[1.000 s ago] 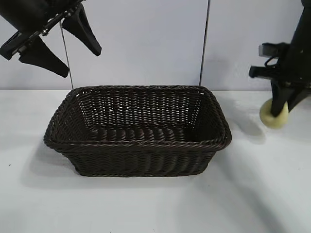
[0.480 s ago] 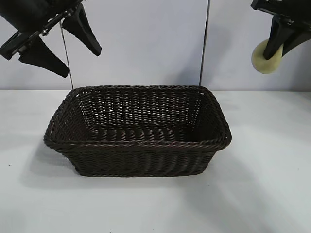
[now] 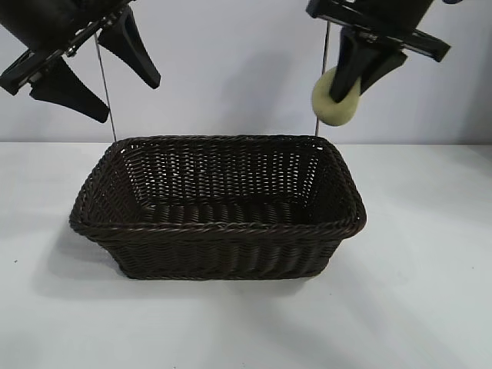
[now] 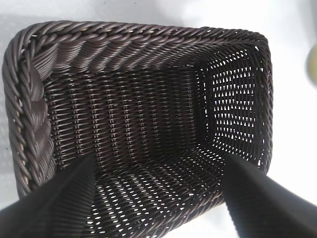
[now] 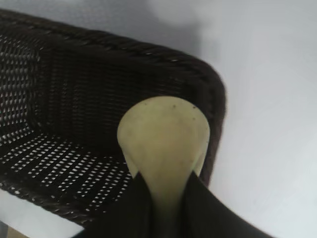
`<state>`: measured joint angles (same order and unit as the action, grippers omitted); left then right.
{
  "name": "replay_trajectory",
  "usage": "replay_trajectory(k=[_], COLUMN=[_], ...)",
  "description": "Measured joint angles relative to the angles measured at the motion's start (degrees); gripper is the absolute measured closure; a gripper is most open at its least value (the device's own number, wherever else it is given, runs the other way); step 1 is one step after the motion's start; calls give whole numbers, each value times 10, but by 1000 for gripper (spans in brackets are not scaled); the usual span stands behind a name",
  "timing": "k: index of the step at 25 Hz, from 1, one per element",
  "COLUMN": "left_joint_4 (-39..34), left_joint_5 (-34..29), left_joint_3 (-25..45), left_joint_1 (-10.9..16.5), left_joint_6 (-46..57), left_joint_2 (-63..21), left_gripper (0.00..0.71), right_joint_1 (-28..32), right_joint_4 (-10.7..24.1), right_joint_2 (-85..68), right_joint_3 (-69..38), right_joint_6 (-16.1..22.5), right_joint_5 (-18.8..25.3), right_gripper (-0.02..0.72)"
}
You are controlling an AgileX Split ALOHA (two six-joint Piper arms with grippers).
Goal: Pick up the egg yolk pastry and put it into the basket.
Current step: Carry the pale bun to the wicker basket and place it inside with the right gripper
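Observation:
The dark brown wicker basket [image 3: 217,206] sits in the middle of the white table, nothing inside it. High above its back right corner, my right gripper [image 3: 347,94] is shut on the pale yellow egg yolk pastry [image 3: 335,98]. In the right wrist view the pastry [image 5: 163,141] is squeezed between the two black fingers, with the basket's corner [image 5: 208,84] below it. My left gripper [image 3: 108,81] hangs open and empty high above the basket's left end. The left wrist view looks down into the basket [image 4: 133,119] between its spread fingers [image 4: 54,203].
White tabletop [image 3: 415,300] lies around the basket on every side. A pale wall [image 3: 231,61] with two thin vertical rods [image 3: 320,84] stands behind it.
My right gripper has lifted the pastry from the table at the far right and carried it up and leftward, to above the basket's back right corner. The left arm has not moved.

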<state>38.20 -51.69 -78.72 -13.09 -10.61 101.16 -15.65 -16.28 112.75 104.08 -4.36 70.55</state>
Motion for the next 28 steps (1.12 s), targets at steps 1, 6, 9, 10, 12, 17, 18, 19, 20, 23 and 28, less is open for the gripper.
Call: replay_trajectory(k=[1, 6, 9, 10, 12, 17, 18, 19, 20, 23, 28], left_joint_4=[0, 0, 0, 0, 0, 0, 0, 0, 0, 0, 0], left_joint_5=[0, -1, -2, -2, -2, -2, -2, -3, -4, -4, -5], left_joint_3=[0, 0, 0, 0, 0, 0, 0, 0, 0, 0, 0], left_joint_1=[0, 0, 0, 0, 0, 0, 0, 0, 0, 0, 0], left_joint_6=[0, 0, 0, 0, 0, 0, 0, 0, 0, 0, 0], left_joint_2=[0, 0, 0, 0, 0, 0, 0, 0, 0, 0, 0], left_gripper=[184, 184, 184, 184, 184, 184, 184, 184, 184, 184, 184], right_joint_1=[-15, -71, -90, -95, -102, -114, -114, -114, -115, -115, -115], right_joint_4=[0, 3, 9, 9, 10, 13, 17, 21, 28, 37, 37], right_joint_2=[0, 0, 2, 5, 15, 58, 66, 74, 81, 88, 87], right_joint_3=[0, 0, -1, -1, -1, -1, -1, -1, -1, -3, -4], right_joint_6=[0, 0, 0, 0, 0, 0, 0, 0, 0, 0, 0], right_joint_5=[0, 0, 0, 0, 0, -14, -19, -23, -28, -33, -36], right_gripper=[617, 617, 617, 617, 617, 617, 617, 617, 617, 586, 393])
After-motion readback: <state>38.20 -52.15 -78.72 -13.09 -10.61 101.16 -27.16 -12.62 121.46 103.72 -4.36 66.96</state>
